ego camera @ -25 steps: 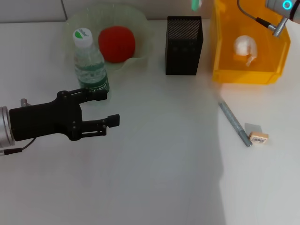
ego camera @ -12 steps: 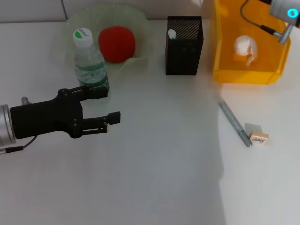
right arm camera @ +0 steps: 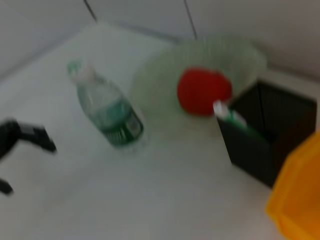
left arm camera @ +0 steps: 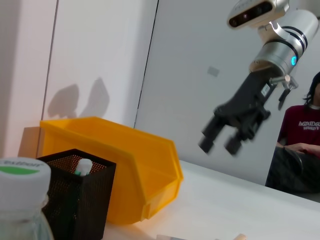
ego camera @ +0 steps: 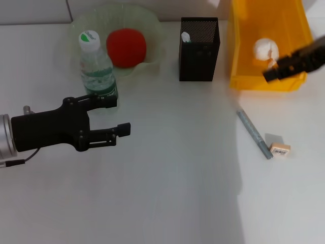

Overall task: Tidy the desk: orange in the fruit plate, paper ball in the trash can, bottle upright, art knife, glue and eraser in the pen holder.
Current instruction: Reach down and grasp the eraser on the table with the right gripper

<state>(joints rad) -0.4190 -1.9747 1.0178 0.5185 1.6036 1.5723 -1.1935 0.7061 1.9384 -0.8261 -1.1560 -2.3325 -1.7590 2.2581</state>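
The orange (ego camera: 126,47) lies in the pale-green fruit plate (ego camera: 81,23). The bottle (ego camera: 96,66) stands upright in front of the plate. My left gripper (ego camera: 114,116) is open and empty just in front of the bottle. The black mesh pen holder (ego camera: 199,56) holds the glue (ego camera: 186,36). The paper ball (ego camera: 265,49) lies in the yellow trash can (ego camera: 238,51). My right gripper (ego camera: 271,73) hovers over the can's front rim; in the left wrist view it (left arm camera: 220,144) is open and empty. The grey art knife (ego camera: 254,133) and the eraser (ego camera: 280,149) lie on the table at the right.
The right wrist view shows the bottle (right arm camera: 107,112), the orange (right arm camera: 202,91), the pen holder (right arm camera: 260,135) with the glue (right arm camera: 227,115), and my left gripper (right arm camera: 25,145). A person in a dark red shirt (left arm camera: 302,130) sits beyond the table.
The glue dropped into the pen holder. My right gripper has moved from above the pen holder to the trash can's front rim. The left arm has not moved.
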